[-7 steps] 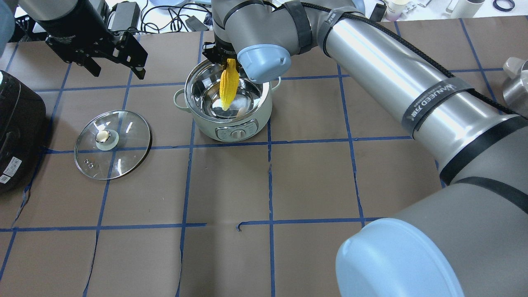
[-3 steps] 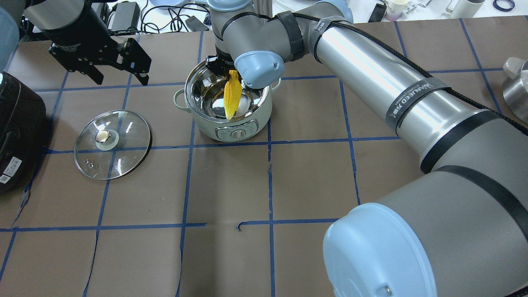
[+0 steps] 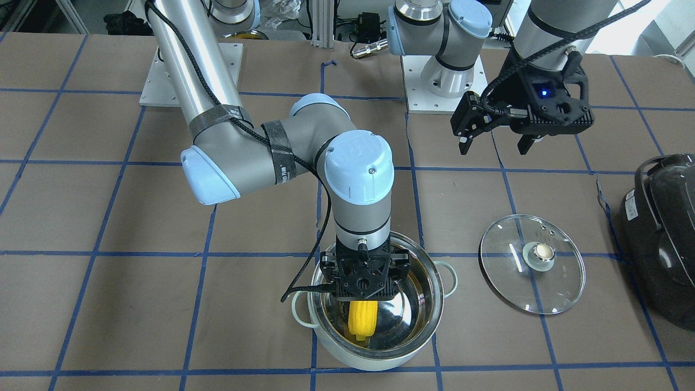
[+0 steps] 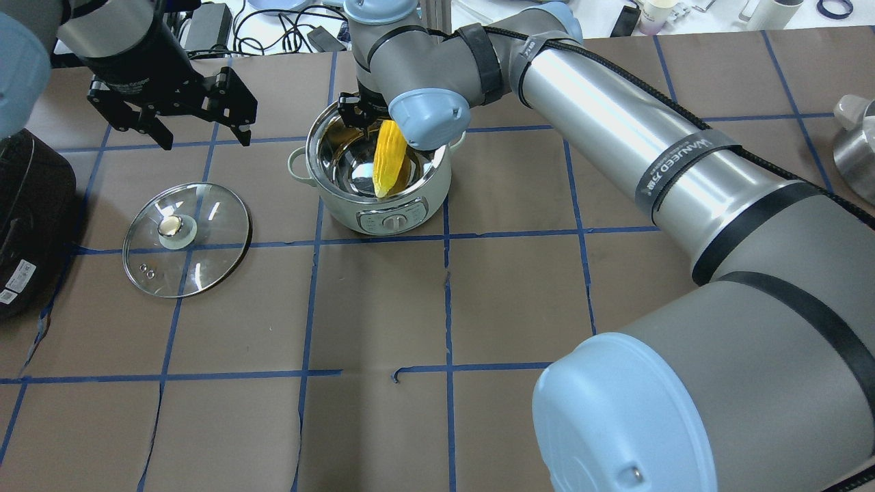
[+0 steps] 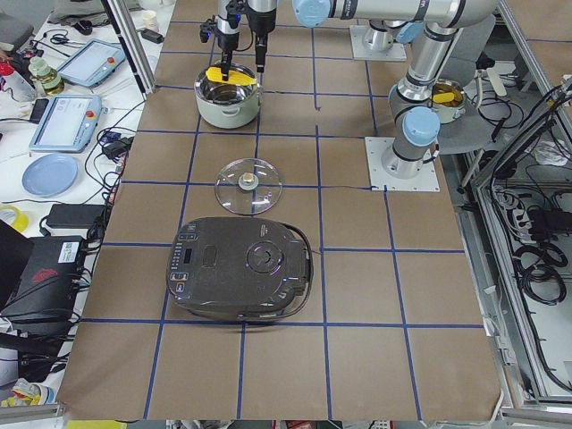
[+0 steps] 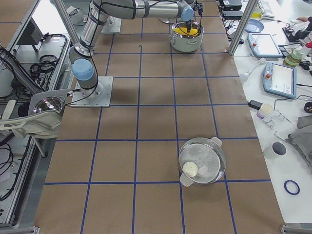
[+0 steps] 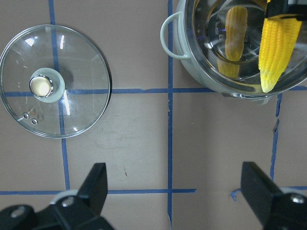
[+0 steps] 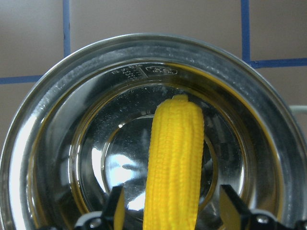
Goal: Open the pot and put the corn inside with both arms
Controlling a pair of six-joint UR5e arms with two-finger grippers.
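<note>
Right claw (image 3: 362, 297): spread open over the pot (image 4: 342, 205); in its wrist view I see a gap between each jaw and the corn (image 4: 389, 157), so it grips nothing.
Left claw (image 4: 204, 137): wide apart and empty, hanging above the desk (image 4: 513, 294) on the robot's side of the pot.
Corn: inside the pot, butt end up just under the Right claw, tip down toward the wall on the robot's side; I cannot tell whether it rests on the steel.
Pot: uncovered, near the far edge.
Lid (image 4: 186, 239): flat on the desk, well apart from the pot, toward the left end.
Edges: a dark cooker (image 4: 31, 225) sits toward the left end.
Open room: I see bare brown desk from the pot to the robot-side edge.
Right arm (image 4: 615, 137): stretched across the desk, wrist straight down.
Left arm (image 3: 548, 32): raised, claw pointing down.
</note>
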